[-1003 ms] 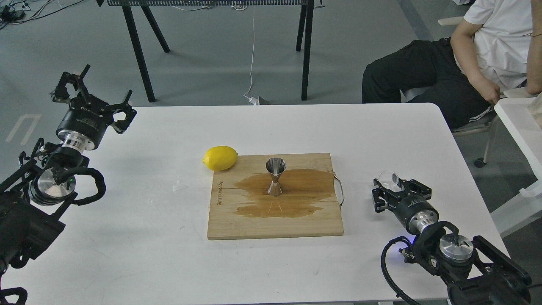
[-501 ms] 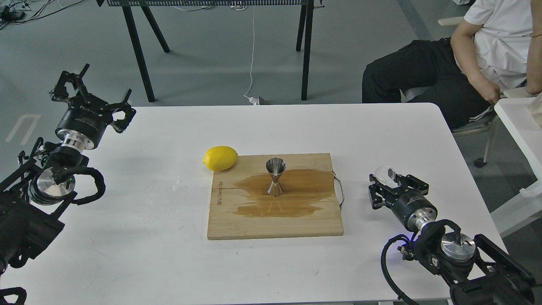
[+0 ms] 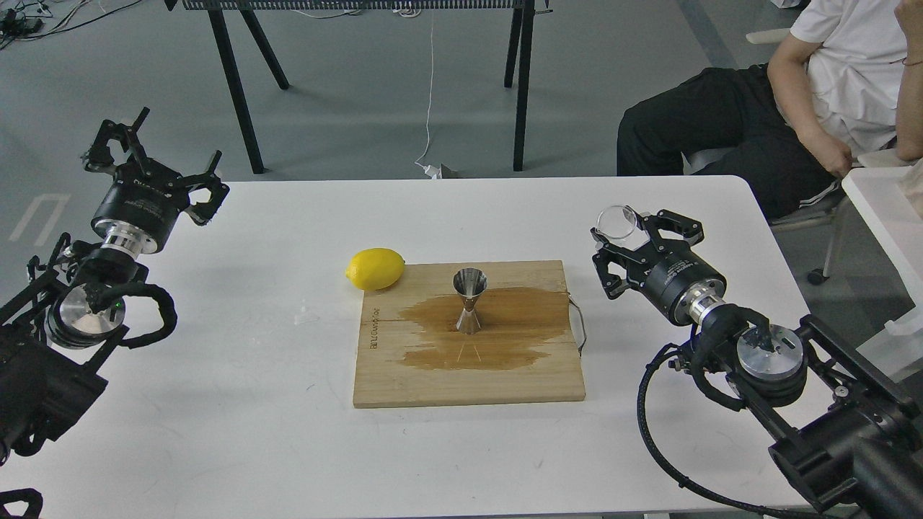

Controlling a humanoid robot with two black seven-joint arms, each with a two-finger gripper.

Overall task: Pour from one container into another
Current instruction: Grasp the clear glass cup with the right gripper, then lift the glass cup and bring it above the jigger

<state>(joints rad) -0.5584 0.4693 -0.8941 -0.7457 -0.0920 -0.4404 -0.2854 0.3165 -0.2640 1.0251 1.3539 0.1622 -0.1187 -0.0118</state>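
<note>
A steel hourglass jigger (image 3: 469,300) stands upright in the middle of a wooden board (image 3: 467,375), on a brown wet patch. To its right, lifted above the table, my right gripper (image 3: 626,229) is shut on a small clear cup (image 3: 617,222). The cup sits at the gripper's far tip, well to the right of the jigger and higher than it. At the table's far left edge my left gripper (image 3: 155,155) hangs open and holds nothing.
A yellow lemon (image 3: 375,268) lies against the board's far left corner. A metal handle (image 3: 578,324) sticks out of the board's right side. A seated person (image 3: 793,101) is beyond the table's right corner. Black table legs (image 3: 238,86) stand behind.
My right gripper has risen and moved away from me and to the left with the clear cup, from near the table surface to well above it. The left arm barely shifted.
</note>
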